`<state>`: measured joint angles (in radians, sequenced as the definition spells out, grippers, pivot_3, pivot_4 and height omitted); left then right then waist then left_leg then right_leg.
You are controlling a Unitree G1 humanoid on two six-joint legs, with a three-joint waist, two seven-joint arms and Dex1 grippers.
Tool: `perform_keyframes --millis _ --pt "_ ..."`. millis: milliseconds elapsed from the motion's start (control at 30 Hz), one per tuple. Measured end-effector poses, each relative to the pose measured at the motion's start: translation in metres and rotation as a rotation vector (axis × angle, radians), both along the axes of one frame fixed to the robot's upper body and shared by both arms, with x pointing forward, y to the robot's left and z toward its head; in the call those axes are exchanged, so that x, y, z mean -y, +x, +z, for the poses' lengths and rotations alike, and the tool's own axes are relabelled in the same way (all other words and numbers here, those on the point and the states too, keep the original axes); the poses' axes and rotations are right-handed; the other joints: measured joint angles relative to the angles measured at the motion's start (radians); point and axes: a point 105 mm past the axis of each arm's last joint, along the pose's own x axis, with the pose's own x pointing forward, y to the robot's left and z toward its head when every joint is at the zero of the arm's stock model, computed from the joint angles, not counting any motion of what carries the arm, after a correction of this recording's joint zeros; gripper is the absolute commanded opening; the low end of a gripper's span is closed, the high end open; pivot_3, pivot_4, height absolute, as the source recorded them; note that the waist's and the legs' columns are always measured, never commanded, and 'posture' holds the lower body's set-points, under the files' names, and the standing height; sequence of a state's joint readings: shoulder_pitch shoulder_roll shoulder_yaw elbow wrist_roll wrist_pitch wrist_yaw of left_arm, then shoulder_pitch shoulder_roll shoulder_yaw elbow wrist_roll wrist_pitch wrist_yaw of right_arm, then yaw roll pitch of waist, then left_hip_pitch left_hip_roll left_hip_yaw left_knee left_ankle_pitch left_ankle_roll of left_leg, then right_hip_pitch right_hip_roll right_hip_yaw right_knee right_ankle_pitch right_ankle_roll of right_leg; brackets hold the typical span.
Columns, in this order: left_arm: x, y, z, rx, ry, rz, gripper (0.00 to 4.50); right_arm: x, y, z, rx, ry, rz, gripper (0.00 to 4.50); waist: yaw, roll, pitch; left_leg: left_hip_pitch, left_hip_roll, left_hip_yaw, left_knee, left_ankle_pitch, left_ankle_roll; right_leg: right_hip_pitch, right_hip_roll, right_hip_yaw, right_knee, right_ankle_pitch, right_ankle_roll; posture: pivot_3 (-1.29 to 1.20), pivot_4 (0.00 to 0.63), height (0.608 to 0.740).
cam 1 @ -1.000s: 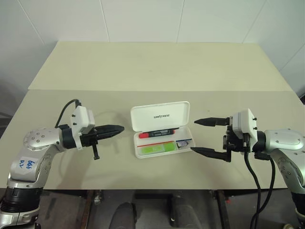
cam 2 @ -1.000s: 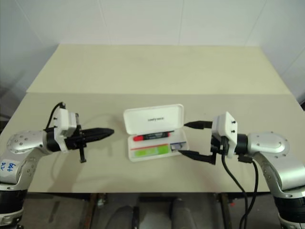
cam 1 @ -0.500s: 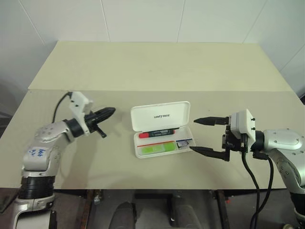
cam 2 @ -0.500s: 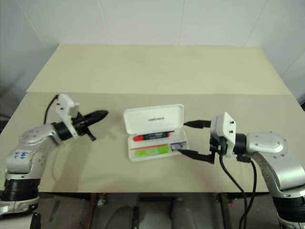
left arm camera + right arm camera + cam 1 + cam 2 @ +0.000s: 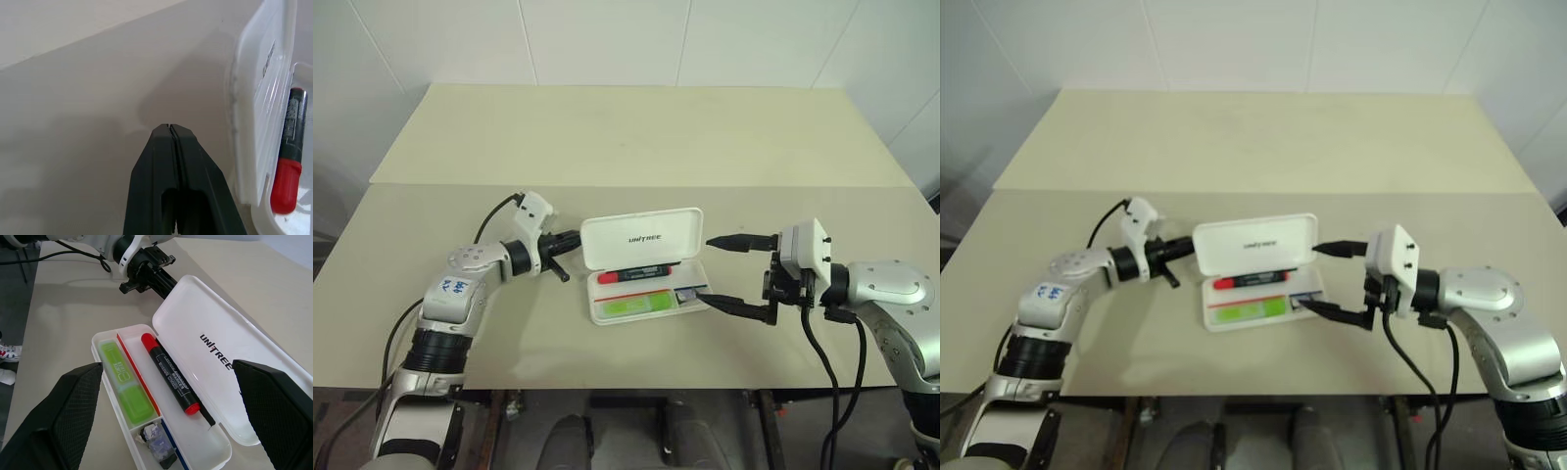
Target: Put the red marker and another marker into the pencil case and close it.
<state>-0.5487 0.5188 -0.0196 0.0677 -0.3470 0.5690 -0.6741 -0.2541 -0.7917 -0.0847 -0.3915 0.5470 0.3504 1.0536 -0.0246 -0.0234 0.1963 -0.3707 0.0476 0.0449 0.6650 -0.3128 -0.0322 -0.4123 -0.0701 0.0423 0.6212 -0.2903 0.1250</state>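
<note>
White hard-plastic pencil case (image 5: 646,264) lies open w/ both markers inside.
We see L gripper (image 5: 576,237) pinched together behind lid (empty); R gripper (image 5: 717,270) spread wide beside case; black red-capped marker (image 5: 634,273), green highlighter (image 5: 636,305).

Both markers in open pencil case (image 5: 195,338)

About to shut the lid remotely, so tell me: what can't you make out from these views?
- Whether the left gripper touches the pencil case lid: its tip sits behind the lid edge in the eye views.
- The small dark item at the tray end: too small to identify.
- The green highlighter label: too small.
</note>
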Motion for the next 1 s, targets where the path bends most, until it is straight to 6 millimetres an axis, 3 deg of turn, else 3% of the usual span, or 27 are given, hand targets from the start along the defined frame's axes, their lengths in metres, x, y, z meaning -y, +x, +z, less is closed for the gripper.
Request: perform_keyframes --millis 300,533,767,1000 --pt "0.012 -0.015 0.015 0.032 -0.032 -0.129 0.01 -0.001 0.001 -0.001 0.006 0.003 -0.018 4.5 0.0 0.0 0.0 0.0 0.0 0.0 0.0 0.0 0.0 0.0 0.0 0.0 0.0 0.0 0.0 0.0 0.15 0.74" --pt "0.01 -0.031 0.028 0.056 -0.034 -0.235 0.01 -0.001 0.001 -0.004 0.002 0.005 -0.026 4.5 -0.001 0.0 0.0 0.0 0.0 0.0 0.0 0.0 0.0 0.0 0.0 0.0 0.0 0.0 0.0 0.0 0.15 0.74" --pt "0.021 -0.04 0.019 0.017 0.001 -0.329 0.01 -0.001 0.002 -0.003 0.007 0.014 -0.038 4.5 0.0 0.0 0.0 0.0 0.0 0.0 0.0 0.0 0.0 0.0 0.0 0.0 0.0 0.0 0.0 0.0 0.15 0.74" --pt "0.045 -0.054 0.01 -0.008 0.055 -0.477 0.01 -0.001 -0.001 -0.002 0.017 0.021 -0.054 4.5 0.0 0.0 0.0 0.0 0.0 0.0 0.0 0.0 0.0 0.0 0.0 0.0 0.0 0.0 0.0 0.0 0.15 0.74"
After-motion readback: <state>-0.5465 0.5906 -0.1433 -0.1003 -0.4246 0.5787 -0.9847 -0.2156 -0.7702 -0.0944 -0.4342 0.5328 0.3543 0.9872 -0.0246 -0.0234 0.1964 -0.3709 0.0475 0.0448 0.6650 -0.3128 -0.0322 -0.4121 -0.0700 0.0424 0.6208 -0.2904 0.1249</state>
